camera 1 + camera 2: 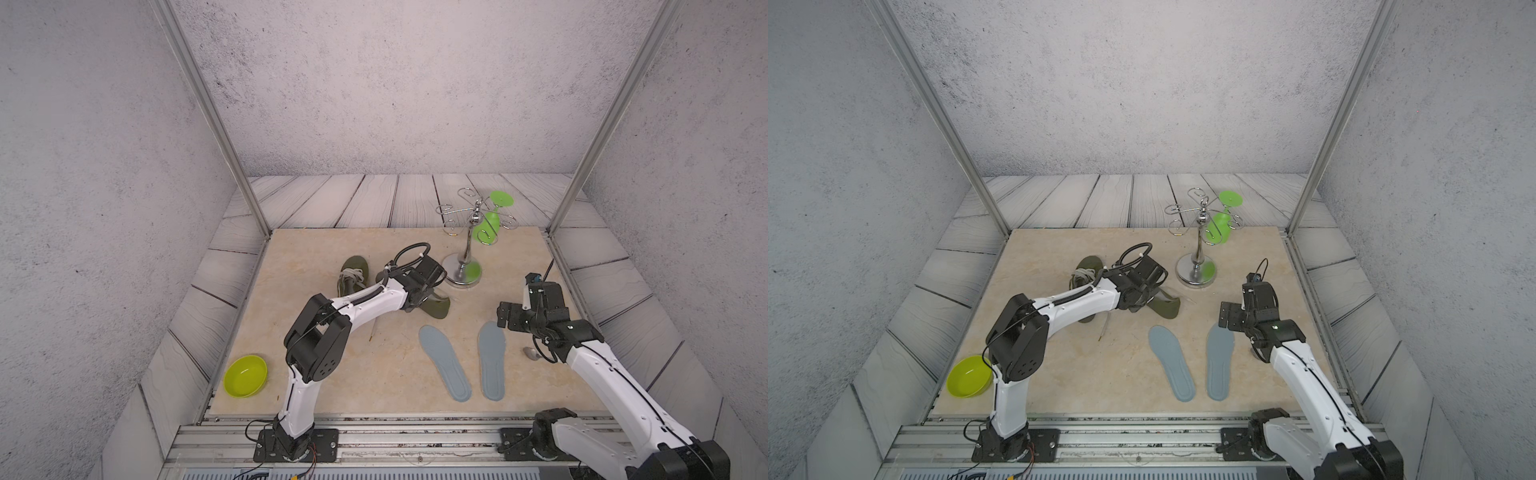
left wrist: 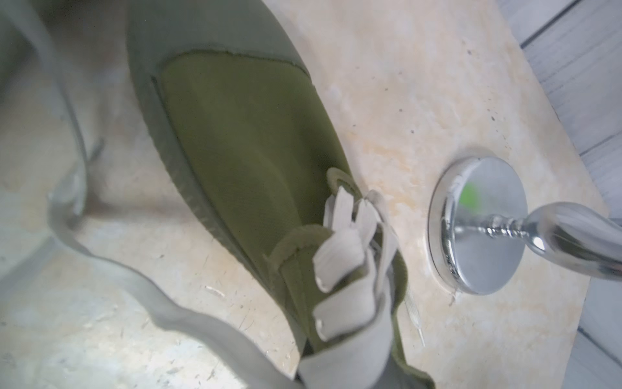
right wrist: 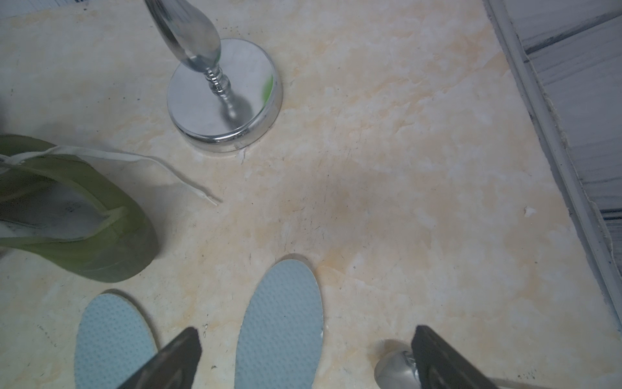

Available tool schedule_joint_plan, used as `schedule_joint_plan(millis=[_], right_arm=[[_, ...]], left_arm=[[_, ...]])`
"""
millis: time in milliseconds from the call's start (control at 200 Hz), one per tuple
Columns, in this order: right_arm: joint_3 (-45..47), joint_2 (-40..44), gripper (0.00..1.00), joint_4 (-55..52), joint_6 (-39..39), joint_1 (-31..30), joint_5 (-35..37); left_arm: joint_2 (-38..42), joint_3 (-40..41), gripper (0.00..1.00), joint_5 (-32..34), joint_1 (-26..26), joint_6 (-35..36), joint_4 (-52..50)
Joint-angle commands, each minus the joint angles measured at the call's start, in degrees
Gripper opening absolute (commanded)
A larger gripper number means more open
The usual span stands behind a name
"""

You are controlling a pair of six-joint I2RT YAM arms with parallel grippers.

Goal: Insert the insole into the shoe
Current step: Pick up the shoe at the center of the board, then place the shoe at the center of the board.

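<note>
Two arms (image 1: 299,399), two insoles (image 1: 444,363), two shoes (image 1: 352,270)

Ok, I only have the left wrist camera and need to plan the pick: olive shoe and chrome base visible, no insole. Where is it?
Observer: Two blue-grey insoles lie flat nearer the robot than the olive shoe: the left insole and the right insole.
Operator: Is the right gripper on one?
Observer: No; the right gripper is open and empty above the right insole's far end.
Operator: Hazards there?
Observer: A metal spoon lies just right of the right insole.
</note>
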State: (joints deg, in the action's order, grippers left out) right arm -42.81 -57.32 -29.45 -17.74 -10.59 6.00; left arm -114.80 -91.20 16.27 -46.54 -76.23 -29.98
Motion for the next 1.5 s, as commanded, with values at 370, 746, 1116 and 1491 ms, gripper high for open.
schedule_joint_plan(millis=[370, 746, 1116, 1491], right_arm=[[-1.39, -1.48, 0.99, -0.96, 0.61, -0.13, -1.08], [-2.13, -4.03, 0.99, -2.15, 0.79, -0.19, -1.09], [-2.63, -4.72, 0.99, -3.41, 0.79, -0.21, -1.29], [-2.90, -1.03, 0.99, -5.69, 0.27, -0.24, -1.25]], left_arm=[[-4.70, -8.55, 0.00, -25.79, 16.98, 28.50, 3.25], [-30.06, -44.88, 0.00, -39.35, 19.83, 36.38, -11.89], [-31.71, -54.55, 0.41, -37.63, 19.91, 39.65, -17.33], [-4.46, -27.99, 0.49, -29.21, 24.82, 44.85, -17.48]])
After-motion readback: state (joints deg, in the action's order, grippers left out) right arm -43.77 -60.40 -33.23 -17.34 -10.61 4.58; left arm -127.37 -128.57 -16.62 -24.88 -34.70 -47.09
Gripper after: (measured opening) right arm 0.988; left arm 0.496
